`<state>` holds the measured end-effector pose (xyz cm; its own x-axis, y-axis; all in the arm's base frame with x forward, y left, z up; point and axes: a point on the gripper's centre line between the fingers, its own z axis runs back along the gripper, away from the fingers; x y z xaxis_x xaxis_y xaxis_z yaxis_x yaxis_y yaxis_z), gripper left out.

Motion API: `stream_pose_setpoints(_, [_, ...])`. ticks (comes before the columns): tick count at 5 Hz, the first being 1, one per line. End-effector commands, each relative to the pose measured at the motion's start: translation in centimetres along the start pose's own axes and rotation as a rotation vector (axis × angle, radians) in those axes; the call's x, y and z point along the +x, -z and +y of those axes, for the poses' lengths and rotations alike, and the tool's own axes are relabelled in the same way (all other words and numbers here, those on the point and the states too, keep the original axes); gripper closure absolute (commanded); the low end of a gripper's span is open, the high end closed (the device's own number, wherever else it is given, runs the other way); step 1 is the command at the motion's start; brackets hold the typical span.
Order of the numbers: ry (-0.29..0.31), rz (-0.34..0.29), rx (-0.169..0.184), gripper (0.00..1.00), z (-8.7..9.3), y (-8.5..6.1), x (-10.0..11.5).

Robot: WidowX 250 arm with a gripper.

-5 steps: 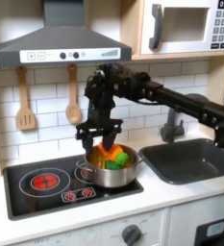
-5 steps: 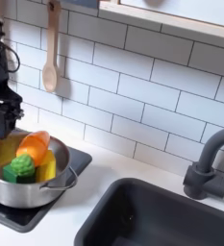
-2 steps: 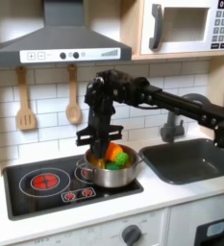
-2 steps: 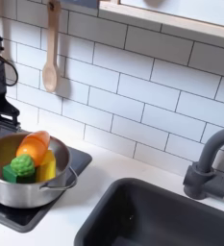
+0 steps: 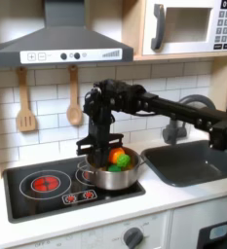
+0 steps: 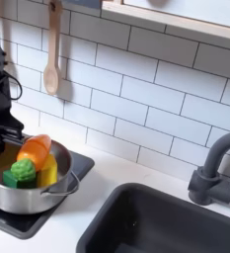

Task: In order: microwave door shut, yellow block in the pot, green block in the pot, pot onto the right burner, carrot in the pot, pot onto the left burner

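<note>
While the pot (image 5: 112, 173) sits on the stove's (image 5: 47, 195) burner at three o'clock in the first exterior view, it holds the carrot (image 6: 34, 149), green block (image 6: 21, 173) and yellow block (image 6: 47, 171). Above, the microwave door (image 5: 181, 27) is closed. Down inside the pot, at its nine o'clock side, the gripper (image 5: 93, 149) has its jaws nearly closed, empty.

The microwave clock reads 01:30; the microwave keypad (image 5: 225, 27) markings are blurred.
</note>
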<state>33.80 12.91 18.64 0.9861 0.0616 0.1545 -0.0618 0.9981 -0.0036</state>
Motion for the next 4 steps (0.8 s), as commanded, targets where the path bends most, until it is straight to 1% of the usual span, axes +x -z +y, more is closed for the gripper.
stream_pose_setpoints(1, [0.003,0.019,-0.012,1.0,-0.3,1.5,0.7])
stream_pose_setpoints(2, [0.001,0.026,-0.013,1.0,-0.2,2.1,1.2])
stream_pose_setpoints(3, [-0.014,0.031,-0.001,1.0,0.6,2.4,1.7])
stream_pose_setpoints(4, [-0.021,0.025,0.006,1.0,1.1,2.3,2.1])
